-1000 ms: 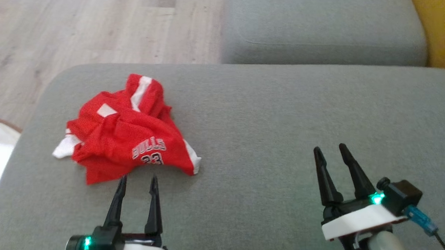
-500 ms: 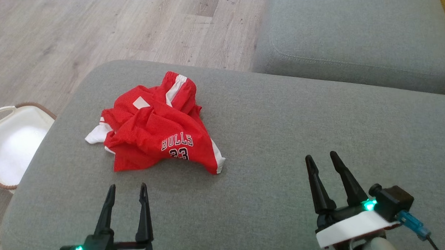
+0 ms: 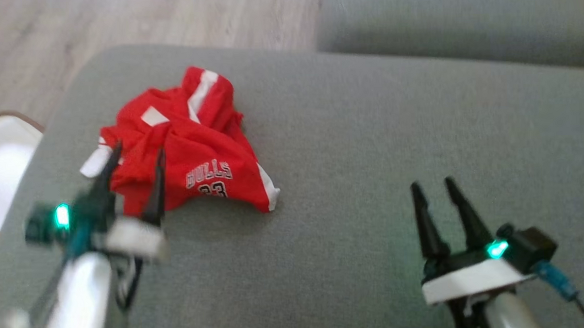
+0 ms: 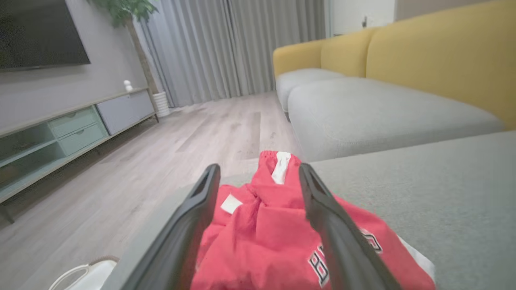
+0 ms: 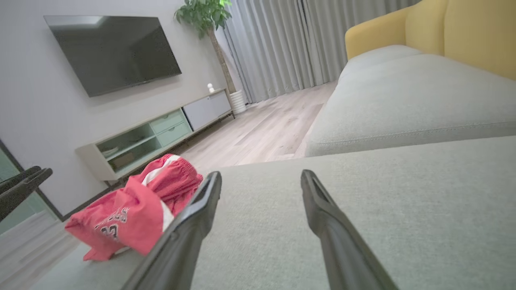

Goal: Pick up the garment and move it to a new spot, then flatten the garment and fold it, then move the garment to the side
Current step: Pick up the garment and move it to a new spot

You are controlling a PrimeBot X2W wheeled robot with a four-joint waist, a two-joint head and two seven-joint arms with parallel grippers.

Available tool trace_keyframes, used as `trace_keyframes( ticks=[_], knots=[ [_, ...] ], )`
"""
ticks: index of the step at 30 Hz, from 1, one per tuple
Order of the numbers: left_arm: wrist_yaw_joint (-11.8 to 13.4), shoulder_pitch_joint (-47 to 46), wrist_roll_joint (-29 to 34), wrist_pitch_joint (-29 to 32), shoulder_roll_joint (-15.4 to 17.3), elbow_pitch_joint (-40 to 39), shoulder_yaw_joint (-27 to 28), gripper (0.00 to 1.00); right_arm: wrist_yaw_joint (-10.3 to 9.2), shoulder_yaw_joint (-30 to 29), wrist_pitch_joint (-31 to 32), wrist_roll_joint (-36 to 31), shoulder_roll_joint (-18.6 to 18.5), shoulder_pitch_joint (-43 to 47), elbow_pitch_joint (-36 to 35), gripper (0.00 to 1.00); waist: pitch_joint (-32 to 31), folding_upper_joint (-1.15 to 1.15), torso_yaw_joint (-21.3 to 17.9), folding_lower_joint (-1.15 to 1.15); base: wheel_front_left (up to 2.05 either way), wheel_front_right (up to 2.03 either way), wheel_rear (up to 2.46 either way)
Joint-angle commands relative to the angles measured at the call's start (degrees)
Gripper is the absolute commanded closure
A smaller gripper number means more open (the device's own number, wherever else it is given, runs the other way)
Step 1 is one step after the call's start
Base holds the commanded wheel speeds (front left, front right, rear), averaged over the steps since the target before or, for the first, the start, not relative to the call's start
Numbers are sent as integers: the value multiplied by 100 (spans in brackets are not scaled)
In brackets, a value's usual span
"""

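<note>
With jaws apart, our left gripper (image 3: 140,149) hangs at the crumpled red garment (image 3: 189,153), upper left on the grey cushion (image 3: 369,156), likely to pinch it, while our right gripper (image 3: 431,182), also apart, idles lower right.

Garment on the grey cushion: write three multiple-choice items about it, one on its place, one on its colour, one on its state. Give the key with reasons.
1. Where does the garment lie?
A. On the grey cushion, toward the robot's left
B. On a table
C. On a chair

2. What is its main colour?
A. Blue
B. Red
C. Yellow

3. What state is it in?
A. Folded flat
B. Hung on a hanger
C. Crumpled in a heap

Key:
1 A, the head view shows it resting on the cushion by the left jaws.
2 B, the cloth is red with white trim.
3 C, it lies bunched and creased, with the left jaws open beside it.
</note>
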Motion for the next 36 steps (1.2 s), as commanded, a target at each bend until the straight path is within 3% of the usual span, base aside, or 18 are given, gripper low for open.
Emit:
trace_keyframes(
  ticks=[1,8,13,20,21,22,23,29,36],
  knots=[
    [-59,-643,-85,339,225,29,61,0,-4,34,-62,93,-37,-369,-248,0,347,0,-198,-1,0,0,0],
    [-136,-2099,-814,1710,686,1082,-392,0,-4,38,-62,69,-37,-726,-391,0,823,0,-594,-1,0,0,0],
    [-139,-2495,-1187,2158,980,1682,-680,0,-4,37,-62,118,-37,-842,-432,0,986,0,-811,-1,0,0,0],
    [-140,-2662,-1798,2272,1164,2360,-1009,0,-4,71,-62,169,-37,-884,-435,0,1076,0,-1033,-1,0,0,0],
    [-140,-2667,-1888,2270,1161,2412,-1053,5,-4,75,-62,168,-37,-883,-431,0,1074,0,-1046,-1,0,0,0],
    [-140,-2675,-1981,2249,1162,2448,-1089,75,-4,81,-62,167,-37,-884,-426,0,1069,0,-1059,-1,0,0,0],
    [-140,-2693,-2052,2179,1167,2464,-1103,100,-4,87,-62,168,-37,-886,-421,0,1059,0,-1068,-1,0,0,0],
    [-140,-2896,-2184,1410,1189,2378,-1087,100,-4,103,-62,189,-37,-882,-371,0,932,0,-1086,-1,0,0,0],
    [-140,-3001,-2416,643,960,1707,-1003,100,-4,70,-62,229,-37,-793,-280,0,550,0,-1130,-1,0,0,0]
  ],
)
